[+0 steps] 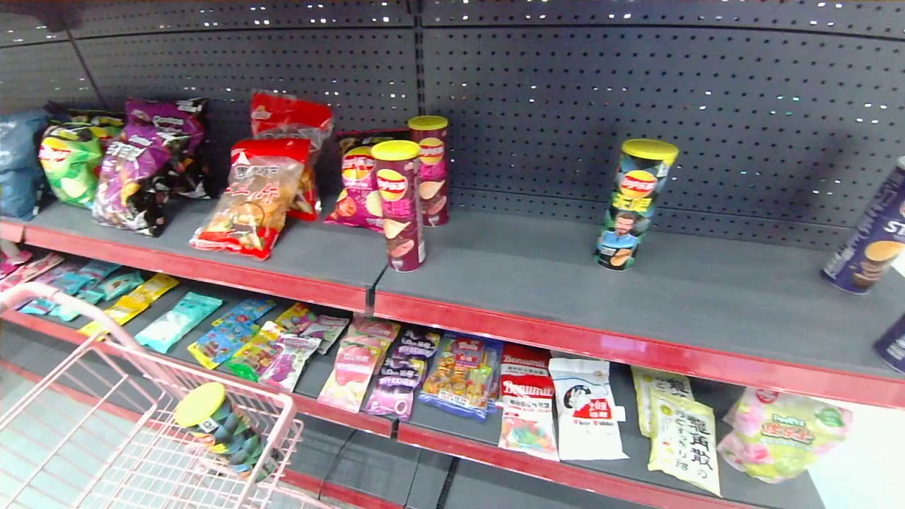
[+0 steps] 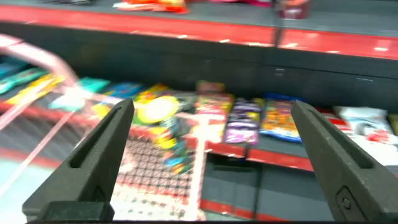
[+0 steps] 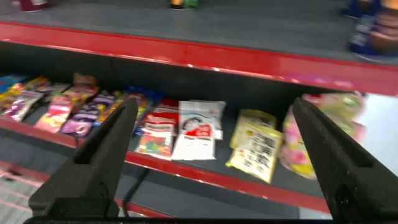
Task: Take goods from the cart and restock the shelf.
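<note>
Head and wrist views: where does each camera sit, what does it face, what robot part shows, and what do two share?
Head view: robot's head, looking down at the shelf and pink cart.
Left wrist view: left wrist, facing the cart past the open left gripper.
Right wrist view: right wrist, facing lower shelf past the open right gripper.
Shared: head and left wrist both show the yellow-lidded can.

Canister (image 1: pixel 219 424) in cart (image 1: pixel 141 424), in front of shelf (image 1: pixel 565 297)

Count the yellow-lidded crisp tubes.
4: two purple tubes mid-shelf, one dark green tube further right, another green tube in the pink wire cart. Cropped blue tubes' lids hidden.
</note>
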`<state>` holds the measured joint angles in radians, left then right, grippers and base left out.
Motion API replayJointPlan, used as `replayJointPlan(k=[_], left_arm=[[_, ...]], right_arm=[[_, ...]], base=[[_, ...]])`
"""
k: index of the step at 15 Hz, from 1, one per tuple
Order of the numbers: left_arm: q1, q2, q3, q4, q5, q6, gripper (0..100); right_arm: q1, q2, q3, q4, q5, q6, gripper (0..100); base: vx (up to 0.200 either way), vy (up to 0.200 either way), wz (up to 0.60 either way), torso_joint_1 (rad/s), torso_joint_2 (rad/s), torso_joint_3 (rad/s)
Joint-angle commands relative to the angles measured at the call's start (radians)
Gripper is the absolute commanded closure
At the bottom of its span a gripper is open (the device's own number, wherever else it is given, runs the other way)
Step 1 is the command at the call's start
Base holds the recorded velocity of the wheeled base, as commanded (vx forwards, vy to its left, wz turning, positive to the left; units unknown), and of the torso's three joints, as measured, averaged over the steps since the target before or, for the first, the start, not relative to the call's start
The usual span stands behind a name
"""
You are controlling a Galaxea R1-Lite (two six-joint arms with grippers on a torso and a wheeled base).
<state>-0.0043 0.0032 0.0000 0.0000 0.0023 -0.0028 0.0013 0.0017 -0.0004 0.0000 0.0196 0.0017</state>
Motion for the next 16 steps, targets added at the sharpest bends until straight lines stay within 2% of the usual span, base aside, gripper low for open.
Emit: replayJointPlan(k=[1,6,11,16], left_arm=[[0.0,0.0,0.0,0.0,0.001,0.0,0],[0.0,0.0,0.0,-0.002,0.001,0.0,0],[0.0,0.0,0.0,0.0,0.001,0.0,0],[0.0,0.0,0.0,0.0,0.001,0.0,0]], right_arm=[[0.0,0.0,0.0,0.0,0.0,0.0,0],[0.0,0.0,0.0,0.0,0.0,0.0,0],[0.0,0.0,-0.001,0.0,-0.001,0.0,0],[0.0,0.0,0.0,0.0,-0.001,0.001,0]], base=[[0.0,0.0,0.6,0.007,0.0,0.007],[0.0,0.0,0.6,0.004,0.0,0.001],[0.0,0.0,0.0,-0.014,0.03,0.017],[0.0,0.0,0.0,-0.131,0.34,0.196]])
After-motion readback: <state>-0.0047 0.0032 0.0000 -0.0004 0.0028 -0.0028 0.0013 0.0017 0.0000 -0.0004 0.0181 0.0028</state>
